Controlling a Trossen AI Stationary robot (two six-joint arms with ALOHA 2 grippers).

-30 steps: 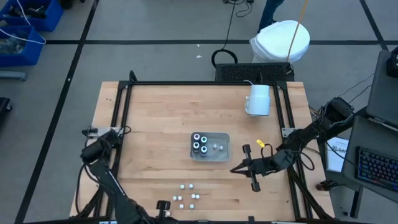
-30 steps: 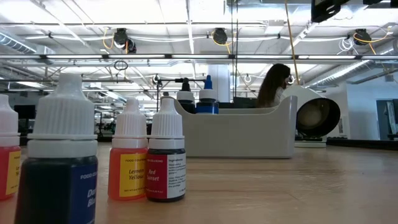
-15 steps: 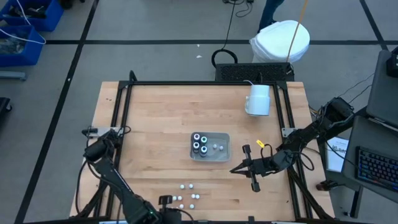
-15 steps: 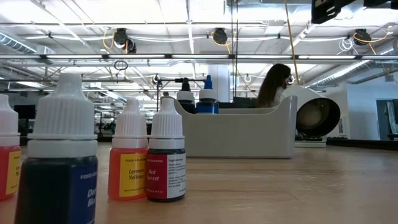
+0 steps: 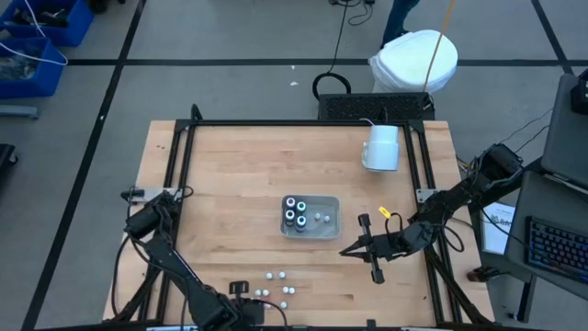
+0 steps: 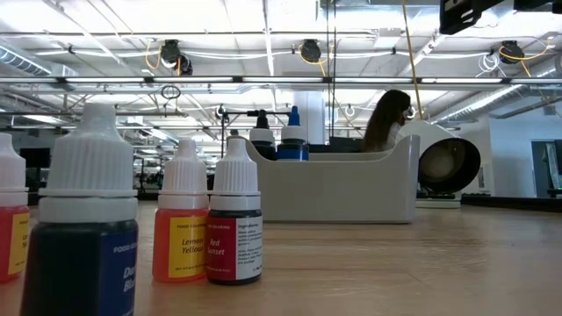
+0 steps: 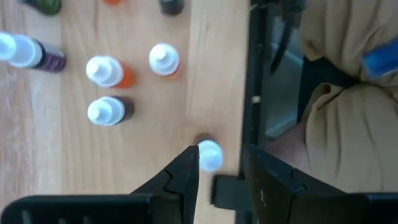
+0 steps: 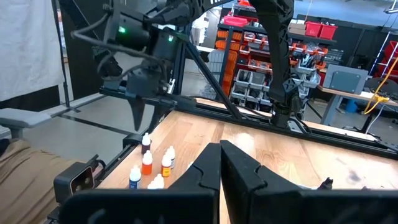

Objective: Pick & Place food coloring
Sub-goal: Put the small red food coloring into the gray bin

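- The left gripper (image 7: pixel 219 163) hangs low at the near edge of the table (image 5: pixel 230 175), its fingers (image 7: pixel 186 171) parted narrowly above one white-capped bottle (image 7: pixel 210 155) standing by the table's edge; nothing is clamped yet, and this looks like the line-up for a pick.
- The other loose bottles (image 5: pixel 276 292) stand in a small cluster near that edge, just beside the gripper (caps up, so each can be taken from above).
- The tray (image 5: pixel 310 217) sits mid-table, holding four dark pots (image 5: pixel 295 211) at its left end and two small bottles to their right; it is presumably where the rest should go.
- The right gripper (image 5: pixel 344 250) waits just right of the tray, fingers pressed together on nothing, clear of the left arm's path.
- Readable labels in the low view: the yellow bottle (image 6: pixel 182 226) says "Lemon Yellow", the red bottle (image 6: pixel 234 226) "Red Sunset"; the nearest dark blue bottle (image 6: pixel 83 228) shows "FOOD CO…" and part of its name, "D… Blu…".
- A white mug (image 5: pixel 382 147) stands at the far right, untouched.
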